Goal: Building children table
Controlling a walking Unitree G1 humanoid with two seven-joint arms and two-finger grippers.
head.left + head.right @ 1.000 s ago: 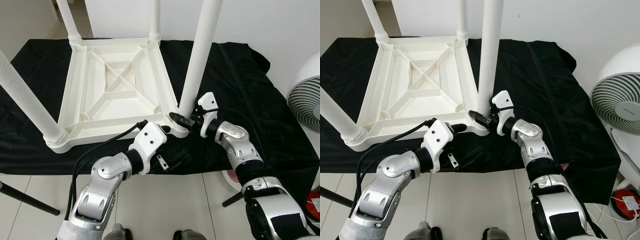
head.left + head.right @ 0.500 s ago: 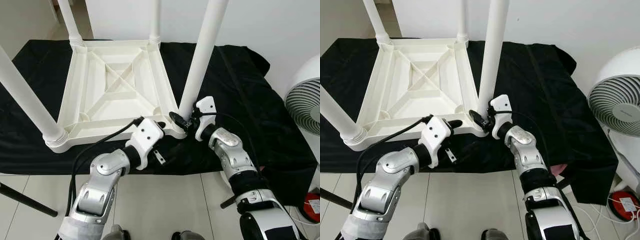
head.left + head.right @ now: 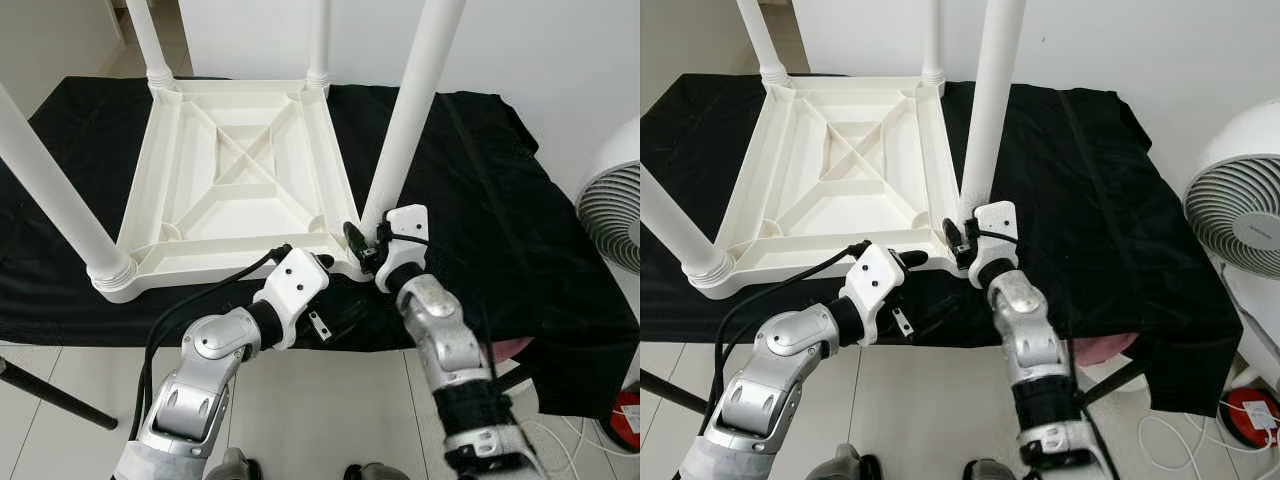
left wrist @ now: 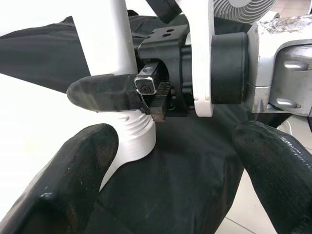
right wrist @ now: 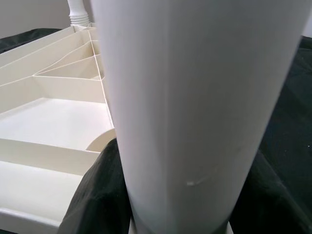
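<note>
Pinching the table leg [image 3: 405, 120] closer now, right pincer [image 3: 362, 243]; left pincer [image 3: 322, 262] stays spread.

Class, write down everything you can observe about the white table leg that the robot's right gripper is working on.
The table leg is a plain white tube, plastic by its look, smooth and round. It stands nearly upright, leaning slightly, with its foot in the near right corner socket of the upturned white table top, which lies on a black cloth. A ribbed collar shows at its base in the left wrist view. The right gripper closes around it just above the socket; the left gripper is open beside the same corner.
</note>
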